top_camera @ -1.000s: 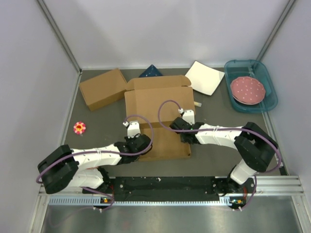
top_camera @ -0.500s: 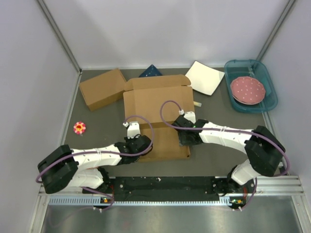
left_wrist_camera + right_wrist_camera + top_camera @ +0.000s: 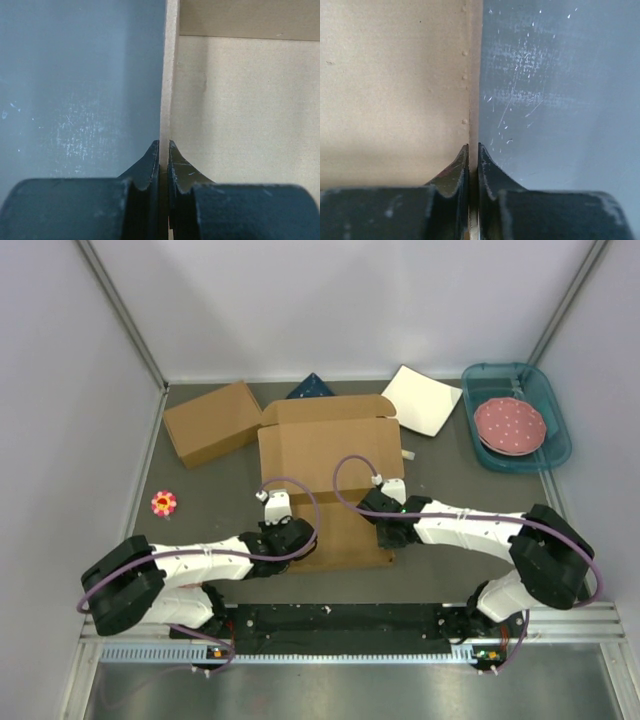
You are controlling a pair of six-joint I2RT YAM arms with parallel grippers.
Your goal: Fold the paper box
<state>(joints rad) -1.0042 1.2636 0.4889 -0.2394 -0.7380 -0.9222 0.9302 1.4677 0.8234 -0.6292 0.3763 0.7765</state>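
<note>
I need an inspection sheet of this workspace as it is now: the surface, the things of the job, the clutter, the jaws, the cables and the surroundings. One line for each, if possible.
Surface: dark grey table, fine scratches, no spills seen.
Job's things: paper box in the middle, partly folded, both side walls upright.
Clutter: cardboard box back left; dark blue object behind the paper box; white plate; teal tray holding a pink dotted plate; flower toy at left.
Jaws: left jaws shut on the paper box's left wall; right jaws shut on its right wall.
Cables: purple cables loop over the paper box, no snag seen.
Surroundings: pale walls, metal frame.
</note>
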